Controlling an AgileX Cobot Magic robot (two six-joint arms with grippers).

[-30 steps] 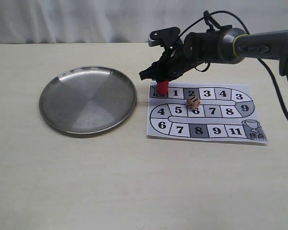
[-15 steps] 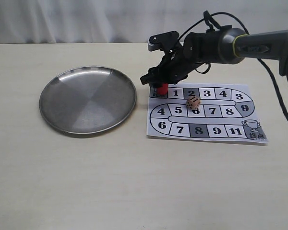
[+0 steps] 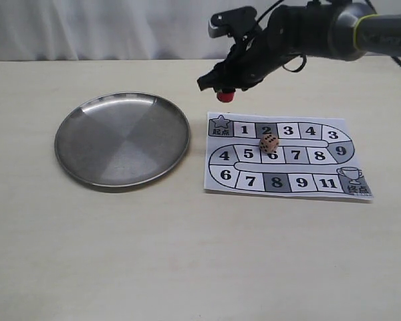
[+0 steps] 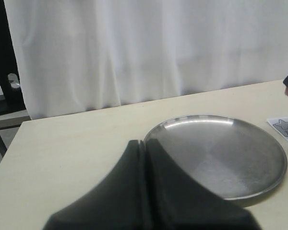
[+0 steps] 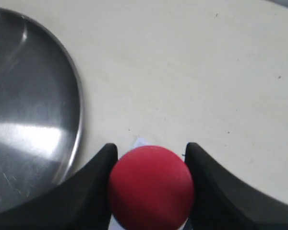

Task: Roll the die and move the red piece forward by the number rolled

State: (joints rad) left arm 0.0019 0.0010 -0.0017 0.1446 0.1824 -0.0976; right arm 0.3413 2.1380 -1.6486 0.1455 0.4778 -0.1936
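Right gripper (image 3: 225, 89) clenched on red piece (image 3: 225, 96), held in air over game board (image 3: 301, 182) start corner (die (image 3: 269, 142) sits on board, near 6). Left gripper (image 4: 145, 143) pressed shut.

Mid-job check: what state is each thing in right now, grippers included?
right gripper: shut on the red piece.
red piece: held in the air, off the board.
left gripper: shut, holding nothing.
die: at rest on the board, by squares 2 and 6.
board: flat on the table.
plate: right side up on the table.
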